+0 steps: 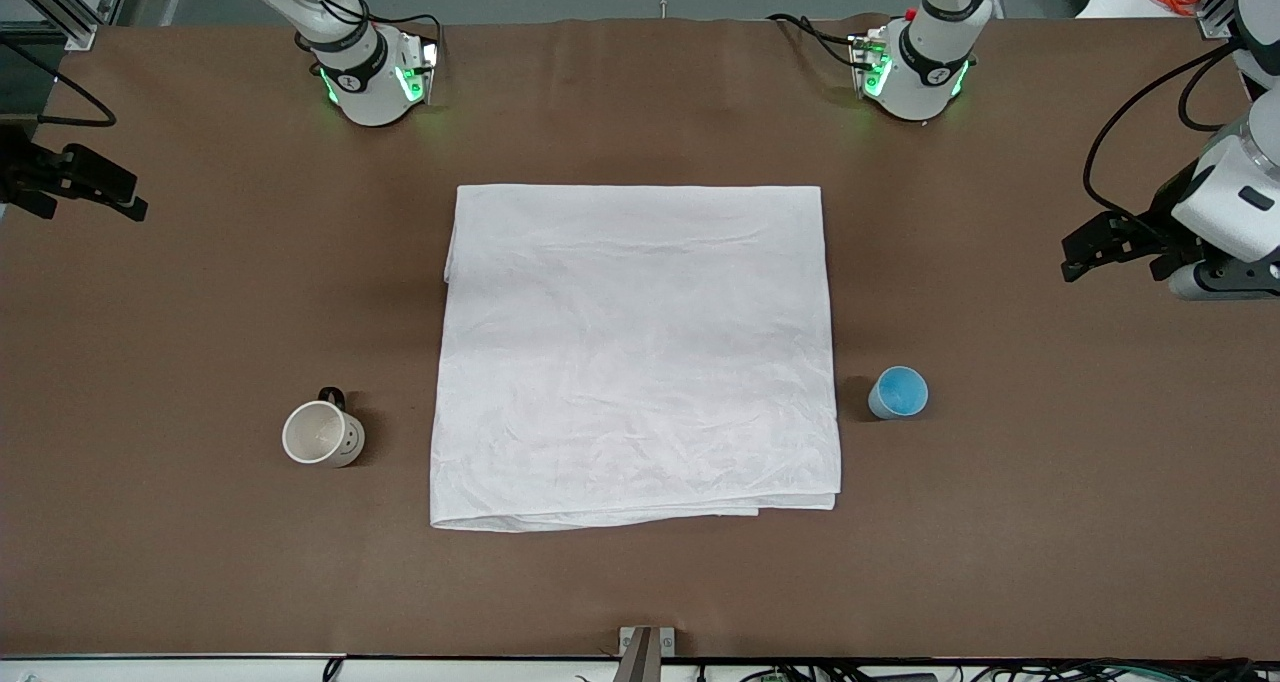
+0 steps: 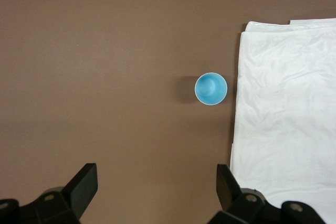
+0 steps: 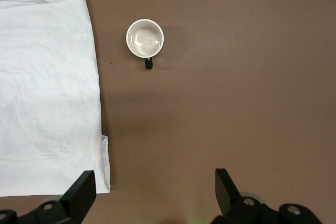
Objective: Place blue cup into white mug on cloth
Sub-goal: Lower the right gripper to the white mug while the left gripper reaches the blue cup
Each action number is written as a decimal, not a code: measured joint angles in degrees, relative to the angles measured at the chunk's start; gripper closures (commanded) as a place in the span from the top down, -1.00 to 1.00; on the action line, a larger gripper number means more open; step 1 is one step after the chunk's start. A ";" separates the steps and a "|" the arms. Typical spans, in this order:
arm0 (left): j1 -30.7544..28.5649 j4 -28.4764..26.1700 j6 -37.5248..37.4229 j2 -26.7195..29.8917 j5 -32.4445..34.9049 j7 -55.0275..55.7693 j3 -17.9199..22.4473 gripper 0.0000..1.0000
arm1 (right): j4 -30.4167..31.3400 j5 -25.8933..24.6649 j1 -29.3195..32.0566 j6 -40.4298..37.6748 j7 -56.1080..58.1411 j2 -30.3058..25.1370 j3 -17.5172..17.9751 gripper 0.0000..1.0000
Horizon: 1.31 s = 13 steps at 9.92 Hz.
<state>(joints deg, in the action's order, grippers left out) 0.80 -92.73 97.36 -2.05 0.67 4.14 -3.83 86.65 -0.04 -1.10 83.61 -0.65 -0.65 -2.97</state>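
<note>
Wrinkled white cloth lies bare on the table, white mug beside its right-arm edge, blue cup beside its left-arm edge, both untouched, left claw and right claw released, nothing done.

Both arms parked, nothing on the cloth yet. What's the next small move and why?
Probably bring the right claw down over the white mug to grasp it. The mug stands on bare table beside the cloth, toward the right arm's end, and must sit on the cloth first. The blue cup stands off the cloth at the left arm's end, where the left claw waits, open.
</note>
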 measured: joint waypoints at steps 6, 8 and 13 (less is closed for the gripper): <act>-0.14 -0.01 -0.25 -0.09 0.00 0.00 0.00 1.00 | 0.17 0.08 -0.37 -1.26 0.00 0.26 0.16 1.00; 0.05 0.02 -0.25 -0.24 0.00 0.00 -0.11 1.00 | 1.39 1.78 -0.81 -0.35 0.00 0.98 0.29 1.00; 0.19 -0.02 -0.29 -1.52 0.00 0.01 -0.49 1.00 | 15.07 5.85 -2.11 18.17 0.02 2.97 0.35 1.00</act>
<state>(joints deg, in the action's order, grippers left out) 0.99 -92.75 97.08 -3.57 0.67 4.15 -4.32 101.72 5.81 -3.21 101.78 -0.63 2.31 -2.62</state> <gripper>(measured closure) 0.000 0.000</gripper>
